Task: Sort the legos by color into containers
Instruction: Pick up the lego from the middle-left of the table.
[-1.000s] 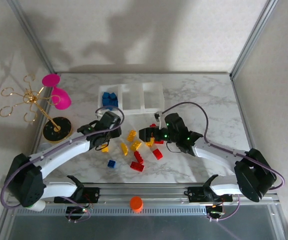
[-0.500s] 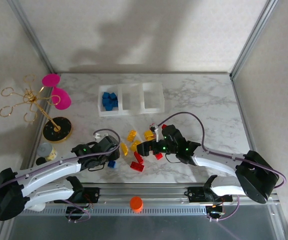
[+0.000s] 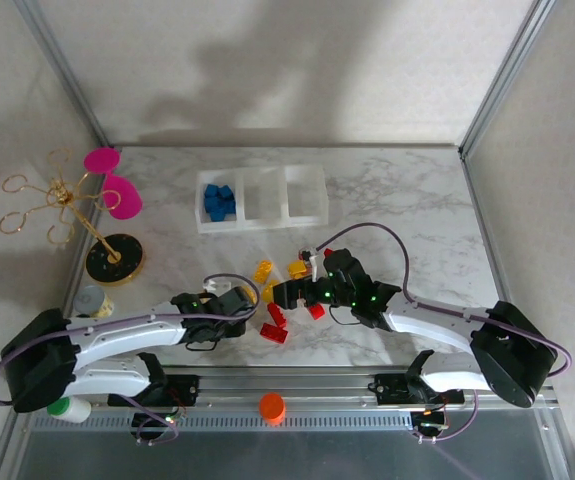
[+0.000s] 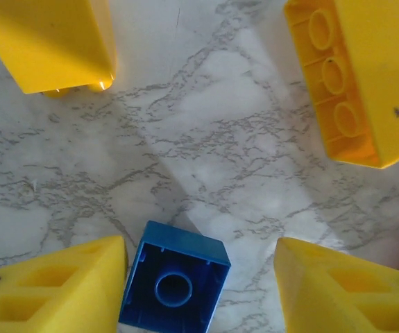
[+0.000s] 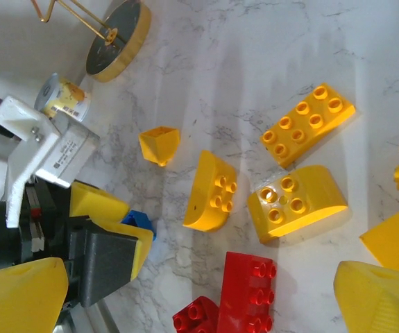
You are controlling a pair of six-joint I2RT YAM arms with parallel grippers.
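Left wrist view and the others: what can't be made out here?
- Blue brick, left wrist: bottom cut off by the frame edge.
- Same brick, right wrist: mostly hidden behind a finger of the left gripper.
- Blue bricks in the containers, top external: too small to count.

Containers (image 3: 283,195): three joined translucent bins in a row, upright.
Blue legos (image 3: 219,201): you find several inside the left bin.
Blue brick (image 4: 173,286): single, hollow side up, on the table (image 3: 397,200).
Yellow legos (image 5: 307,125): loose, near that brick; some studs up.
Red legos (image 5: 244,288): clustered just beside the yellow.
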